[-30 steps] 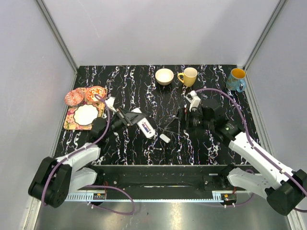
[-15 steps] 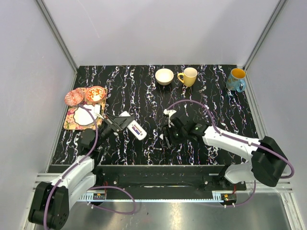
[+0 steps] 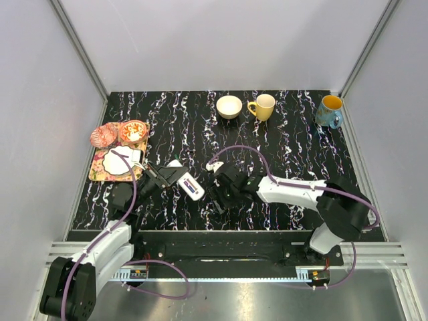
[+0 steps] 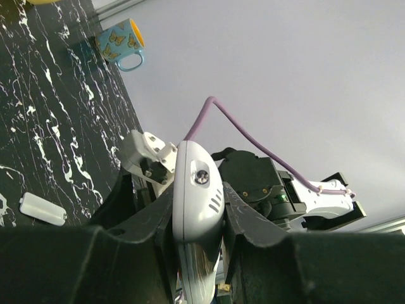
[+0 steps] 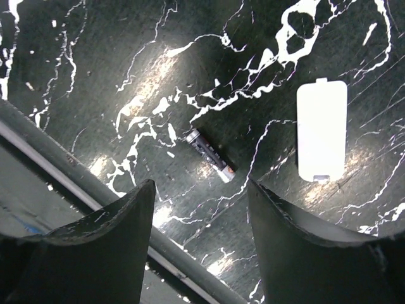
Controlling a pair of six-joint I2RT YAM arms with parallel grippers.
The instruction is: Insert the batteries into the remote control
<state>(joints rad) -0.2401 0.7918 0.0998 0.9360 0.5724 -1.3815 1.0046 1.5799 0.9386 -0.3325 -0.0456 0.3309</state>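
The left end effector (image 4: 199, 228) is clamped on the remote control (image 4: 197, 202), holding it lifted off the black marbled surface (image 3: 301, 154). The right end effector (image 5: 201, 190) hangs with its jaws apart over a single battery (image 5: 210, 164) lying flat near the surface's front edge. A white battery cover (image 5: 321, 130) lies near the battery, not touching it. A bowl (image 3: 229, 106), yellow mug (image 3: 263, 106) and blue mug (image 3: 329, 111) stand well apart at the back.

Bright, even light — white glare patches on the tabletop (image 5: 149, 85)
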